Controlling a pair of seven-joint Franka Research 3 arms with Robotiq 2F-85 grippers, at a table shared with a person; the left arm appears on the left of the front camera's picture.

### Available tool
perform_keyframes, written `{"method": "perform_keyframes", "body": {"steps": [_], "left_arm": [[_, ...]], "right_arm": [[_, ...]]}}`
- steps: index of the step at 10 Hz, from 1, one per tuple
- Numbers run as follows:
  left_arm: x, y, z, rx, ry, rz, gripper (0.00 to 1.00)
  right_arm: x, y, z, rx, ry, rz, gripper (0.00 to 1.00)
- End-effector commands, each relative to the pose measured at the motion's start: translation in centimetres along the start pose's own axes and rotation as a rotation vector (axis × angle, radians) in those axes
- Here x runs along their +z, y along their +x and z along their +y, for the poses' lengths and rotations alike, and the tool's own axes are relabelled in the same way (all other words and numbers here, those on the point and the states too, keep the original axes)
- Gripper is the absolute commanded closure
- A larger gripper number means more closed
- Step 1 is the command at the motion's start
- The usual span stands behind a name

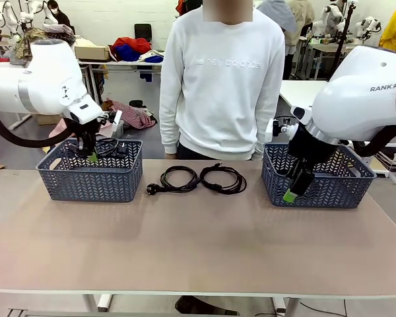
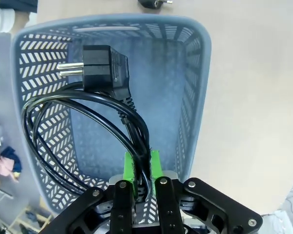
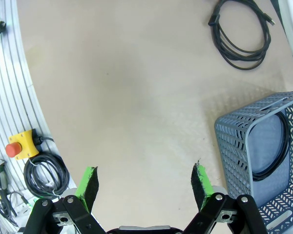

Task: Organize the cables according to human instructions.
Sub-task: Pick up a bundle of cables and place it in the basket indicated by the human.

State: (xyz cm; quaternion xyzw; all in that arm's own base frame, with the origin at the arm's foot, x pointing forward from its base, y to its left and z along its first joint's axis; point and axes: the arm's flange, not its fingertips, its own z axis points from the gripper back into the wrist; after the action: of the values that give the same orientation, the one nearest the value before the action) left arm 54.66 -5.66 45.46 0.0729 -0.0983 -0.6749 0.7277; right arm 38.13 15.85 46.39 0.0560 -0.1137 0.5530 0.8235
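Right now the left gripper (image 2: 142, 163) is clamped on a coiled black cable (image 2: 138, 136). Its loop and chunky two-pin plug (image 2: 105, 68) hang inside the left basket (image 2: 198, 73), grey-blue plastic with herringbone slots. The right gripper (image 3: 144, 171) is wide open and holds nothing, above the bare table (image 1: 198, 244) just in front of the right basket (image 3: 234, 141). A second cable (image 3: 286, 141) curves inside that basket. A third coil (image 1: 178, 178) and a fourth coil (image 1: 223, 178) lie side by side near the table's far edge, between the baskets; thin, smooth, round loops.
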Motion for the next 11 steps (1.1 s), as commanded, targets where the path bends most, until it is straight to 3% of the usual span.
{"method": "perform_keyframes", "body": {"steps": [1,2,7,11], "left_arm": [[-0.4,-0.4,0.4,-0.005,0.013,-0.023,0.85],[-0.6,-0.4,0.6,-0.007,0.009,-0.015,0.85],[0.2,-0.1,1.3,-0.020,-0.024,0.001,0.37],[1.4,0.4,2.3,-0.032,-0.132,-0.043,0.00]], "right_arm": [[0.1,0.2,0.0,-0.002,-0.006,0.002,0.00],[0.1,0.2,0.0,-0.002,-0.006,0.002,0.00],[0.1,0.2,0.0,-0.002,-0.006,0.002,0.00],[0.1,0.2,0.0,-0.002,-0.006,0.002,0.00]]}}
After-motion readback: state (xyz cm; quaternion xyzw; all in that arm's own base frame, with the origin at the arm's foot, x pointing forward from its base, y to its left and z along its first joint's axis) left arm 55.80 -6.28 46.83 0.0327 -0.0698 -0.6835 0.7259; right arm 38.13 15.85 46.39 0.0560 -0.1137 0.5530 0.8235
